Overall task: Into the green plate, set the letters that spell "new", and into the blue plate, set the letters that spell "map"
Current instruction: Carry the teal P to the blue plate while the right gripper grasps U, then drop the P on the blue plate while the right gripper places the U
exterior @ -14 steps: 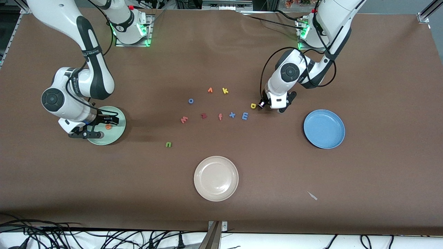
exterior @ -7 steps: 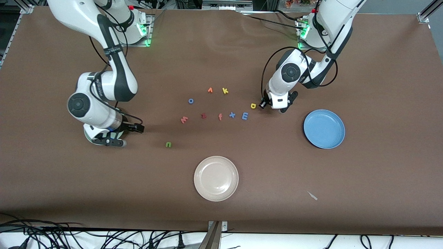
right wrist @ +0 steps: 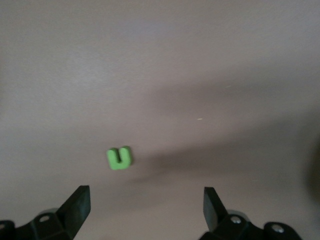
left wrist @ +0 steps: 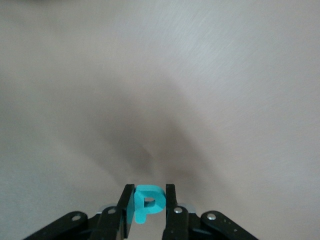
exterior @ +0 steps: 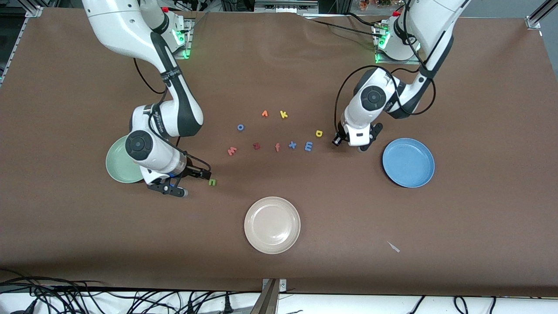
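Front view with both wrist views. The brown bench (exterior: 279, 65) carries three round raised-rim plates: the pale mint-green plate (exterior: 117, 168) at 9 o'clock of the scene, partly covered by the right arm; the medium-blue plate (exterior: 408, 162) at 3 o'clock; and a cream-white plate (exterior: 272, 225) at 6 o'clock.

The right gripper (exterior: 196, 184), fingers spread wide (right wrist: 145, 197), hangs low over the bench at 3 o'clock of the green plate. The small green foam letter n (exterior: 212, 182) lies flat just off its upper fingertip; in the wrist view it sits ahead of the open fingers (right wrist: 120, 158), untouched.

The left gripper (exterior: 355, 143) is over bare bench at 10 o'clock of the blue plate, pinching the teal foam letter p (left wrist: 147, 202) upright between its closed fingers (left wrist: 127, 200).

Still on the bench, mid-scene: the yellow foam a (exterior: 319, 133) at 9 o'clock of the left gripper, the light blue foam m (exterior: 308, 146) at its 7 o'clock, and the salmon-red foam w (exterior: 232, 151) at 1 o'clock of the n. Between w and m lie a dark red z (exterior: 256, 146), a salmon f (exterior: 277, 147) and a blue x (exterior: 292, 145).
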